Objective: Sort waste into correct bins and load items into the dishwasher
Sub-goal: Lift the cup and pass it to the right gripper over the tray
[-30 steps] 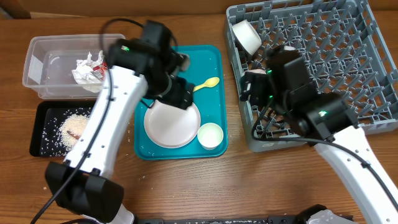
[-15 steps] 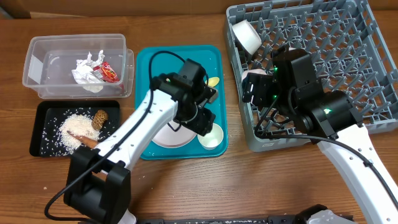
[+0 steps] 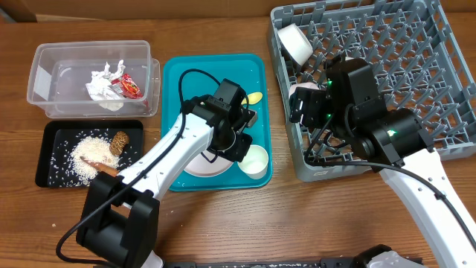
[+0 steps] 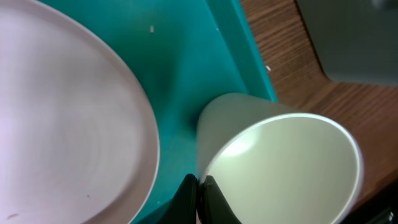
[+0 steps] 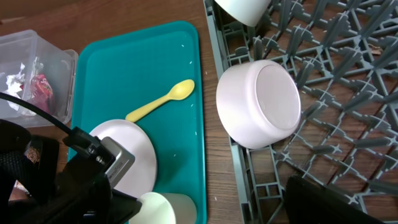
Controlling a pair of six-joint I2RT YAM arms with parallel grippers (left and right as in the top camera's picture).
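Note:
On the teal tray (image 3: 216, 74), my left gripper (image 3: 244, 149) is shut on the rim of the small white cup (image 3: 254, 161). One finger is inside the cup (image 4: 280, 162) and one outside, at the pinch (image 4: 200, 186). The flat white plate (image 3: 195, 165) lies beside the cup, partly under my left arm. Further back on the tray lies the pale yellow spoon (image 5: 163, 101). Two white bowls (image 5: 264, 102) (image 3: 295, 43) rest in the grey dish rack (image 3: 416, 67). My right gripper (image 3: 306, 106) hovers open over the rack's left side, holding nothing.
The clear tub (image 3: 52, 74) at back left holds the crumpled napkin (image 3: 100, 82) and red wrapper (image 3: 128, 86). In front of it, the black tray (image 3: 46, 173) holds rice (image 3: 85, 152), a pine cone and a carrot. A strip of bare wood separates the teal tray from the rack.
My left gripper has swung from over the plate across to the cup and shut on its rim. The right arm has shifted slightly and stays over the rack.

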